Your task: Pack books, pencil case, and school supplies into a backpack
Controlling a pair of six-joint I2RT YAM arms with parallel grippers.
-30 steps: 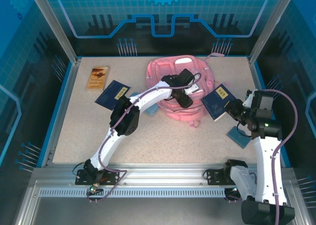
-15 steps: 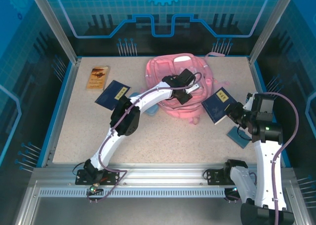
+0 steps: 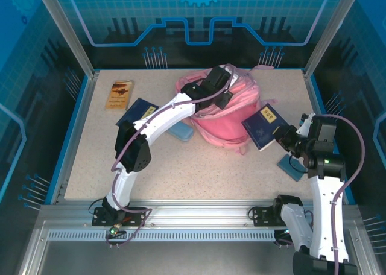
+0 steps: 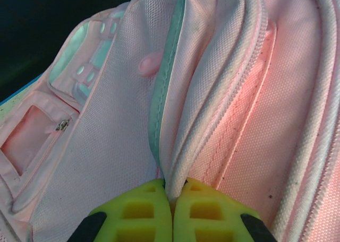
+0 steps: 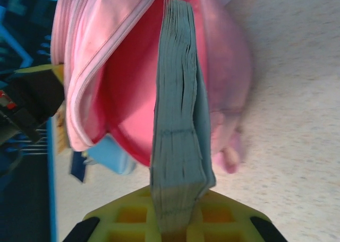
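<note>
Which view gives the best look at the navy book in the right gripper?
Top external: it shows the navy book whole, cover and yellow emblem up, beside the backpack, with the right gripper on its right edge. The right wrist view shows it edge-on, pages clamped between the fingers, facing the backpack's open mouth.
</note>
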